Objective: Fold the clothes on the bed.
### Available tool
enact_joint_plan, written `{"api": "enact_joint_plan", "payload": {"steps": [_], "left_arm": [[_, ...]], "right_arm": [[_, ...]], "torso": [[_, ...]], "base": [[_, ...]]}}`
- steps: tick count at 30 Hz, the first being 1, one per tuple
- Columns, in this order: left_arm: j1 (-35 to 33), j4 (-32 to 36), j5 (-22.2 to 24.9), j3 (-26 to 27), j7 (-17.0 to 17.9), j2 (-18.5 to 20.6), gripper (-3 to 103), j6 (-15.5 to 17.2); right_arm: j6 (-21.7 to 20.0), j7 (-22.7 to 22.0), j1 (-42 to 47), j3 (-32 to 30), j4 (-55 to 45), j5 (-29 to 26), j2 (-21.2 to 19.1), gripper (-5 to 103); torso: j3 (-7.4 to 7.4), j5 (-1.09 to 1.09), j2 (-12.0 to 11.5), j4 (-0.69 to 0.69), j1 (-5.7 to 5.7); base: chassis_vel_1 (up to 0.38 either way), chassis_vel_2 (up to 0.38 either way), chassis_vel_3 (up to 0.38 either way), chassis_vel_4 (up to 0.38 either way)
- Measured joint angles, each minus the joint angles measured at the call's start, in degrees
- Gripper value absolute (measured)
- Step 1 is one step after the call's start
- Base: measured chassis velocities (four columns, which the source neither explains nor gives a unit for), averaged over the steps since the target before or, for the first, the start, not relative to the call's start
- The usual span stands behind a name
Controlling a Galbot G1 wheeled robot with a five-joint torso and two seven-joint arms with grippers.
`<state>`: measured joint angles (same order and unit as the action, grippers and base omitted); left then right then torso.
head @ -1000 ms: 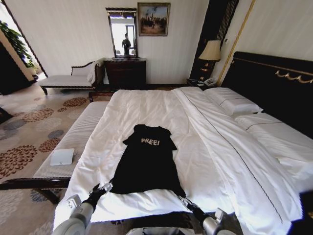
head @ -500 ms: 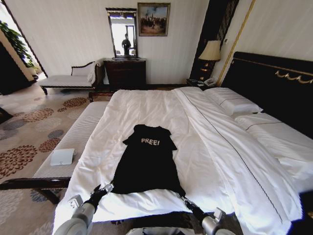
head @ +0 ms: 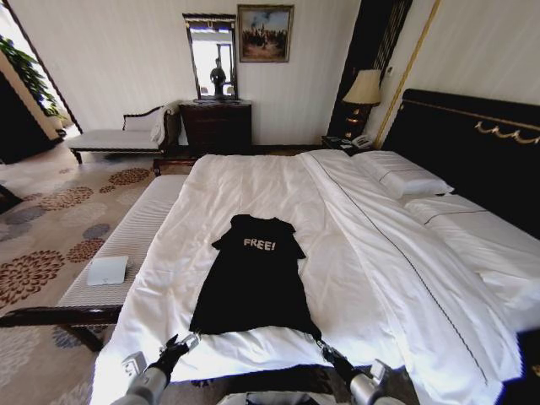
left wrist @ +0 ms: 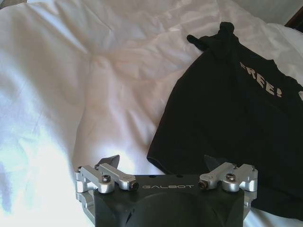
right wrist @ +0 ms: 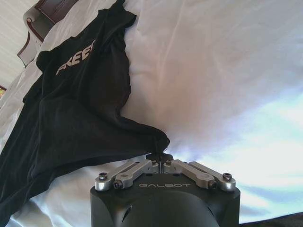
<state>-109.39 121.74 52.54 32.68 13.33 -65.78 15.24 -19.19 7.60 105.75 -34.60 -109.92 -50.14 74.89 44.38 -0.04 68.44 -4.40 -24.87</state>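
Left gripper (head: 191, 340) sits low at the near edge of the bed (head: 253, 181) in the head view, just off the near left hem corner of the black T-shirt (head: 256, 283), arm coming up from below frame; finger spread not readable from here. Right gripper (head: 320, 343) mirrors it at the near right hem corner, tips right at the cloth. T-shirt lies flat and lengthwise on the white sheet, toward the near edge, collar pointing to the far edge, "FREE!" lettering (head: 259, 244) face up. Headboard (head: 472, 143) and pillows (head: 405, 177) run along the right edge, pale ribbed bench (head: 126, 245) stands along the left edge. Left wrist view adds what the head view lacks: left gripper (left wrist: 162, 161) spread wide, both black fingertips (left wrist: 110, 161) apart with nothing between them, hovering over the sheet with the hem corner of the T-shirt (left wrist: 227, 118) just ahead, between the tips' line and the lettering; contact with cloth can't be confirmed. Right wrist view: right gripper (right wrist: 161, 157) pinched closed on the bunched hem corner of the T-shirt (right wrist: 75, 113), cloth pulled into a point right at the tips, rest of the fabric trailing away across the sheet with wrinkles along the side edge. Both arms extend forward, roughly symmetric, wrists low over the mattress.
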Motion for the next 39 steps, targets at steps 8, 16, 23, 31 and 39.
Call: {"api": "enact_joint_plan", "payload": {"steps": [8,16,23,31,39], "left_arm": [[4.8,-3.6,0.5,-2.5,0.4,-0.4,101,0.1],[7.5,-5.0,0.5,-5.0,0.6,0.0,80,0.2],[8.7,-5.4,1.5,-5.5,2.1,0.2,52,0.4],[8.1,-5.0,2.0,-5.3,2.4,0.3,26,0.6],[6.5,-4.4,2.0,-4.4,2.3,0.3,1,0.5]], "right_arm": [[0.0,-0.2,0.2,-0.3,-0.5,-0.1,0.1,0],[0.0,-0.5,0.2,-0.4,-0.4,-0.3,0.4,0],[0.0,-0.6,0.3,-0.5,-0.4,-0.4,0.5,0],[0.0,-0.7,0.5,-0.8,-0.7,-0.6,0.4,0],[2.1,-2.0,0.4,-0.2,-1.2,0.9,1.0,0]], "torso": [[0.0,-0.01,0.0,-0.01,0.0],[0.0,0.0,0.0,0.0,0.0],[0.0,0.0,0.0,0.0,0.0],[0.0,0.0,0.0,0.0,0.0],[0.0,-0.01,0.0,-0.01,0.0]], "base": [[0.0,0.0,0.0,0.0],[0.0,0.0,0.0,0.0],[0.0,0.0,0.0,0.0],[0.0,0.0,0.0,0.0],[0.0,0.0,0.0,0.0]]}}
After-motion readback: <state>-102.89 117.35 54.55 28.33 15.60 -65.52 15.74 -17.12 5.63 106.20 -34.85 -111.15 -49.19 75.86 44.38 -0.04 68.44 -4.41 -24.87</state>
